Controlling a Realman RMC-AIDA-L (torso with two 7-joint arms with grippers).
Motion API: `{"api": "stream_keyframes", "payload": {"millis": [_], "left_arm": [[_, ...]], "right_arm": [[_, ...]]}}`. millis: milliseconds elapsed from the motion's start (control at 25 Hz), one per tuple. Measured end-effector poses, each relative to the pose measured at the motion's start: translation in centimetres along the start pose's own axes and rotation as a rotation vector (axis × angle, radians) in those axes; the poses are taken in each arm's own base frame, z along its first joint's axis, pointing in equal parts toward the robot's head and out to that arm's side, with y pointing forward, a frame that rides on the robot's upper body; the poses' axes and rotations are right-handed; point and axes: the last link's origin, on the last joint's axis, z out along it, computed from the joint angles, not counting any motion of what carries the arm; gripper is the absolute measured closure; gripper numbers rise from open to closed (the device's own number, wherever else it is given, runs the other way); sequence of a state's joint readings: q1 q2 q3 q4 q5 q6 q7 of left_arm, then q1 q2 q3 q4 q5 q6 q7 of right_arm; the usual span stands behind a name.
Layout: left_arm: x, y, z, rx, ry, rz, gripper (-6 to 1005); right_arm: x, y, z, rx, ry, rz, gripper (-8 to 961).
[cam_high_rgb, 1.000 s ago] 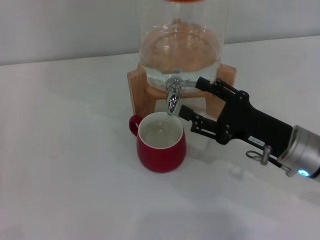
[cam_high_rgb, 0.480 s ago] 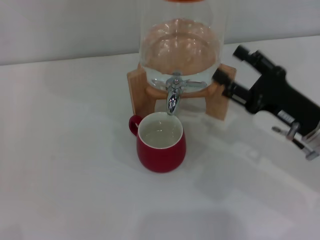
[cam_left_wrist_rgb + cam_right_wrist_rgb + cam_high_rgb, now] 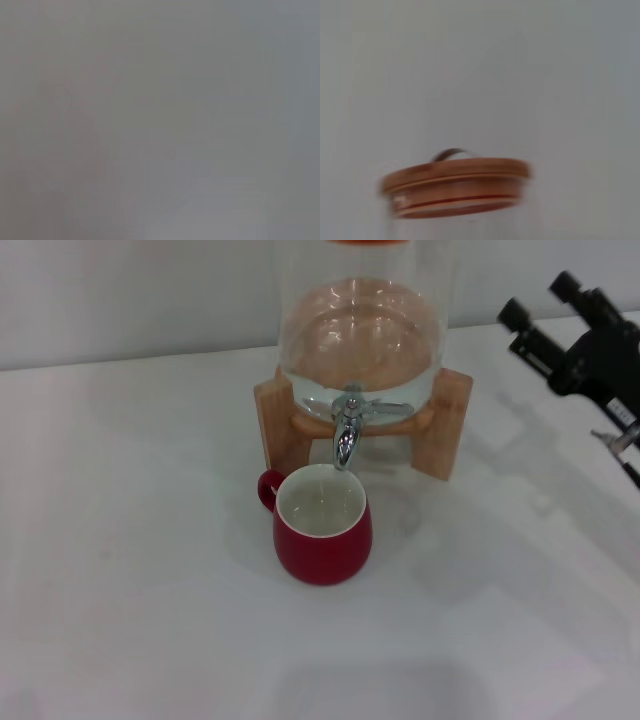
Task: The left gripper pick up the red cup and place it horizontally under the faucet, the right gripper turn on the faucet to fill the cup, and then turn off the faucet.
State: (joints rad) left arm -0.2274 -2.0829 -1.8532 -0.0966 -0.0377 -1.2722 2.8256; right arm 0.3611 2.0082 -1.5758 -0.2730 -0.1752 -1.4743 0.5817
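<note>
While the red cup [image 3: 322,526] is stood upright on the white table [image 3: 130,570], directly below the faucet [image 3: 347,430], its small loop handle is turned toward the robot's left & its white inside is seen holding liquid. The spout is hung just above the cup's far rim — no contact can be made out. The faucet is mounted on a glass dispenser [image 3: 362,330] set in a wooden stand [image 3: 452,420]. The right gripper [image 3: 548,312] is held up at the robot's right, well apart from the stand, w/ its two fingers spread and nothing between them. In the right wrist view a wooden lid [image 3: 456,185] is shown. The left gripper is not seen in any view — left wrist view is plain grey.
</note>
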Motion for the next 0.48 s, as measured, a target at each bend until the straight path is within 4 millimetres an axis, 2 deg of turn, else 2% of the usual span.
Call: {"api": "stream_keyframes", "payload": {"millis": [480], "left_arm": [[0.2, -0.7, 0.0, 0.047, 0.014, -0.015, 167]], "right_arm": [[-1.0, -3.9, 0.0, 0.216, -0.017, -0.102, 131]]}}
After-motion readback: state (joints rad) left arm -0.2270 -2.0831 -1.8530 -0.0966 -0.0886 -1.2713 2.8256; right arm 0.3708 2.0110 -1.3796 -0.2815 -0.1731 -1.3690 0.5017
